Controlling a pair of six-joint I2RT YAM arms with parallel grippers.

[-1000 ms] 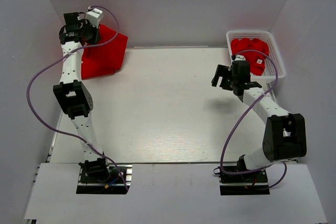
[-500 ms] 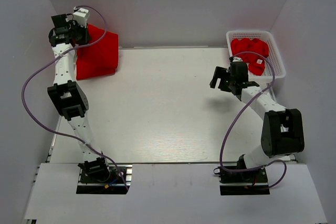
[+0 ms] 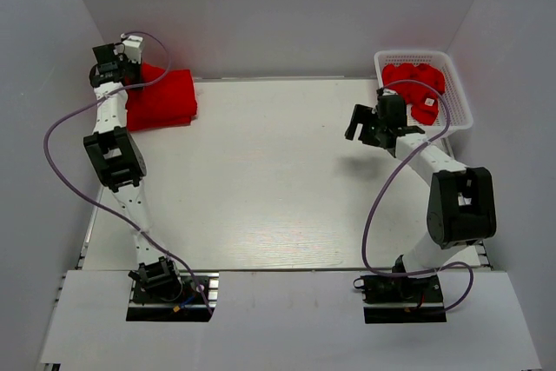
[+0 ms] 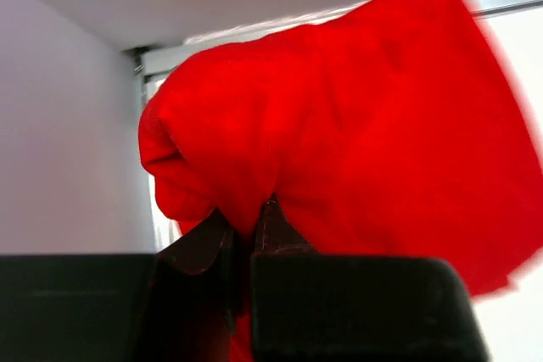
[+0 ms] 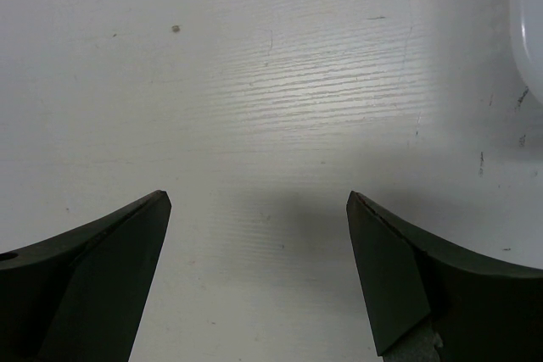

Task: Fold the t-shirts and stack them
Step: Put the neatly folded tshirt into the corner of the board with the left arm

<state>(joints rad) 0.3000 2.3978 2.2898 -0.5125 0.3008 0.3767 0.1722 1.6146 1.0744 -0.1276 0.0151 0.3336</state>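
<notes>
A folded red t-shirt (image 3: 163, 97) lies at the table's far left corner. My left gripper (image 3: 120, 65) is at its back left edge. In the left wrist view the left gripper (image 4: 250, 209) is shut on a bunched fold of this red t-shirt (image 4: 356, 108). More red t-shirts (image 3: 413, 82) with a white tag lie crumpled in the white mesh basket (image 3: 459, 102) at the far right. My right gripper (image 3: 363, 126) hovers left of the basket over bare table. In the right wrist view the right gripper (image 5: 257, 199) is open and empty.
The white table (image 3: 278, 180) stretches between the arms. Grey walls close in at the back and on both sides. The basket's white corner (image 5: 530, 31) shows at the right edge of the right wrist view.
My left gripper has lowered the red t-shirt, which went from a raised, tilted sheet to a flatter folded pile. My right gripper has shifted slightly toward the back, still open.
</notes>
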